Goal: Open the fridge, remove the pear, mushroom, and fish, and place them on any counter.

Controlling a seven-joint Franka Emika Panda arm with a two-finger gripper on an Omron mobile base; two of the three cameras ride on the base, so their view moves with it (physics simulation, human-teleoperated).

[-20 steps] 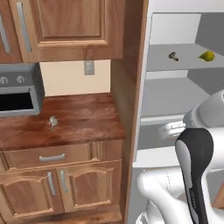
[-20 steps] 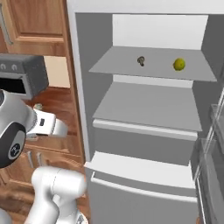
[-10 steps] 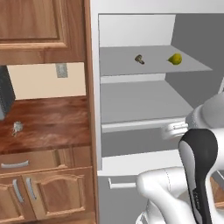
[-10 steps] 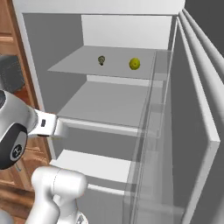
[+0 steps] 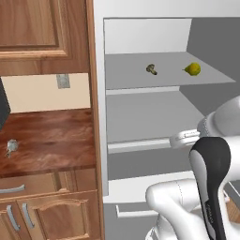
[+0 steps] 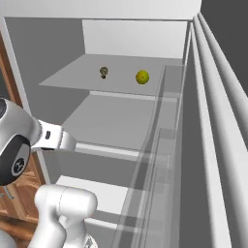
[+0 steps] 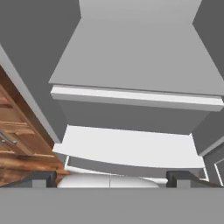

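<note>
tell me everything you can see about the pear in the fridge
The pear is a small yellow-green fruit, rounded, narrowing to a short neck that points left in the left base view. It lies on the grey upper shelf of the open fridge, towards the front, right of the mushroom and apart from it. Only the shelf touches it.

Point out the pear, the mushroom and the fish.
pear [image 5: 192,69], left base view, middle of its body.
mushroom [image 5: 152,69], left base view, its cap.
fish [image 5: 11,146], left base view, its body.

1 pear [image 5: 192,69], 1 mushroom [image 5: 151,70], 1 fish [image 5: 11,146], 1 fridge [image 5: 140,42]
</note>
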